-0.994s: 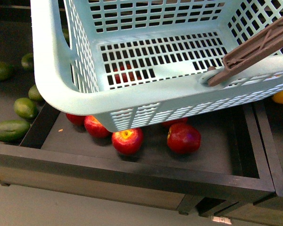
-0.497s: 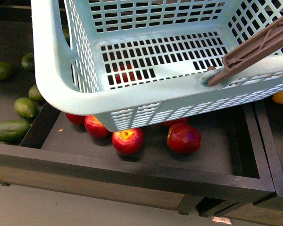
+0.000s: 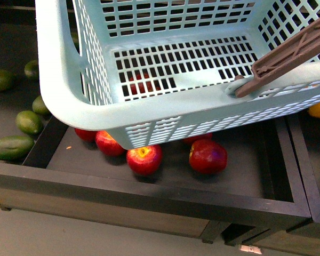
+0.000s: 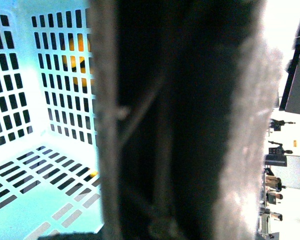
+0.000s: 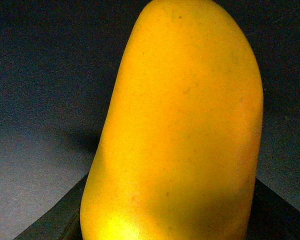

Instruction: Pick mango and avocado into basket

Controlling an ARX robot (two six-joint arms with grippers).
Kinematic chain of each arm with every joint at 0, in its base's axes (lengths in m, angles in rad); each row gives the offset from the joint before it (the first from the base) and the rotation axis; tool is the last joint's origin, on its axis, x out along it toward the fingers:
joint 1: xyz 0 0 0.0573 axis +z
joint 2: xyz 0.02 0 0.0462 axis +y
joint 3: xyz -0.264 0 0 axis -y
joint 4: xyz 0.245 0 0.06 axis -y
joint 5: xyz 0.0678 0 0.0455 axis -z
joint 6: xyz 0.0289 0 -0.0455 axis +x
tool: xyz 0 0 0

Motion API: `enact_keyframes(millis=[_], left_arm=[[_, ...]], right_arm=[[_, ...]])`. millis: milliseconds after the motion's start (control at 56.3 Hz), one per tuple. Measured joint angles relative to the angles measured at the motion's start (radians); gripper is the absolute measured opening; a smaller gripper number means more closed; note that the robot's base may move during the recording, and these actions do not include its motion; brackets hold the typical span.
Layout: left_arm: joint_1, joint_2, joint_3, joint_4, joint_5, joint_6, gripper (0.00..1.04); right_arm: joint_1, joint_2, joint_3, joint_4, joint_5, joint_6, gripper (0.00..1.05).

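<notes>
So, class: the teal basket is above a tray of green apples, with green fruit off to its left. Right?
No. The front view shows the apples under the basket are red, not green; green fruit does lie to its left.

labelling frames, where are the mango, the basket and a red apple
mango [image 5: 180,130], right wrist view, middle of its yellow skin
basket [image 3: 165,109], front view, near rim
red apple [image 3: 144,159], front view, its top

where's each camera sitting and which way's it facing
Front view: on the robot's body, looking down into the basket over red apples; no arm shows.
Left wrist view: on the left wrist, facing the basket's slotted inside past a blurred dark bar; gripper unclear.
Right wrist view: on the right wrist, close on the mango; gripper unclear.
Shared: the basket, in front and left wrist views.
</notes>
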State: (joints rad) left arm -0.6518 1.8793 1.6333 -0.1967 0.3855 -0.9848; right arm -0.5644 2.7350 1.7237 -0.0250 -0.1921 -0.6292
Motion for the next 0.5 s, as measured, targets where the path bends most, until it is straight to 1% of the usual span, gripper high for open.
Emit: enact_keyframes(millis=[106, 213, 302, 497], left_arm=[[0.000, 0.000, 0.000, 0.000, 0.000, 0.000, 0.13], [0.000, 0.000, 0.000, 0.000, 0.000, 0.000, 0.13], [0.000, 0.000, 0.000, 0.000, 0.000, 0.000, 0.13], [0.000, 0.000, 0.000, 0.000, 0.000, 0.000, 0.13]], right_arm=[[-0.006, -0.017, -0.029, 0.018, -0.018, 0.017, 0.61], [-0.024, -0.088, -0.121, 0.069, -0.075, 0.049, 0.61], [-0.040, -0.199, -0.224, 0.130, -0.143, 0.066, 0.61], [-0.084, -0.575, -0.508, 0.298, -0.320, 0.126, 0.61]])
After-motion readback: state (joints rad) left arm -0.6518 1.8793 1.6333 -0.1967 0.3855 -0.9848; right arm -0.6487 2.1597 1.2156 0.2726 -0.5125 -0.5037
